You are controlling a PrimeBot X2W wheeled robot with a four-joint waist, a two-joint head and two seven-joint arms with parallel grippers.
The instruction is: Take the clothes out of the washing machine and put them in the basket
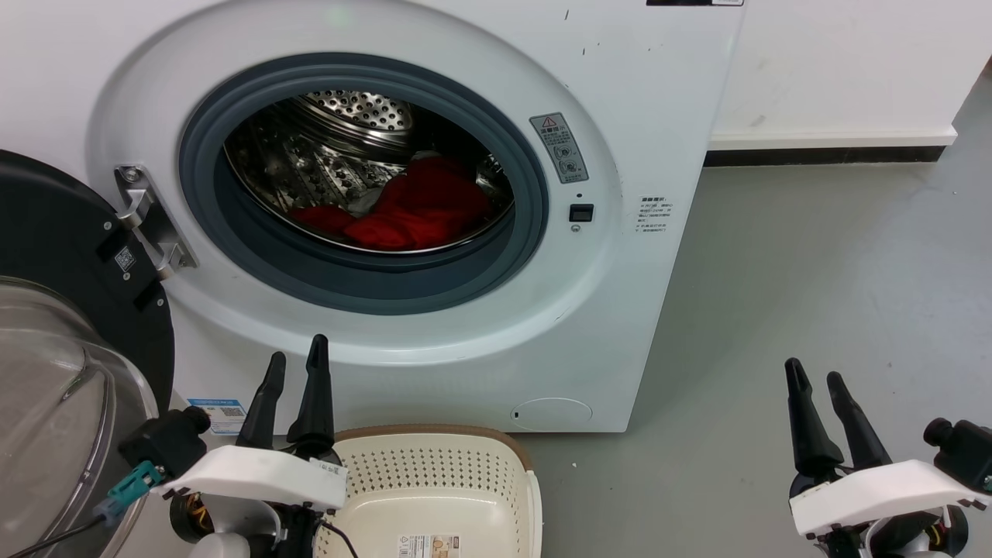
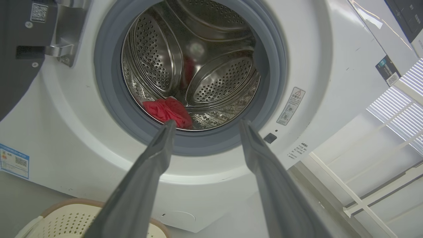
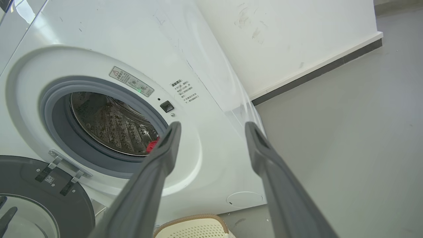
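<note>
The red clothes point(image 1: 403, 209) lie bunched on the floor of the steel drum inside the white washing machine point(image 1: 635, 101), whose porthole door point(image 1: 54, 325) hangs open at the left. In the left wrist view the clothes point(image 2: 167, 110) show just past my finger's tip. The cream basket point(image 1: 465, 446) with its brown rim stands on the floor below the drum opening, with nothing in it that I can see. My left gripper point(image 1: 297, 361) is open, low beside the basket's left corner. My right gripper point(image 1: 814, 376) is open too, low over the floor at the far right.
Grey floor point(image 1: 814, 271) stretches to the right of the machine up to a white wall with a dark skirting strip point(image 1: 821, 155). The open door's glass bowl point(image 1: 46, 387) juts out at the lower left, close to my left arm.
</note>
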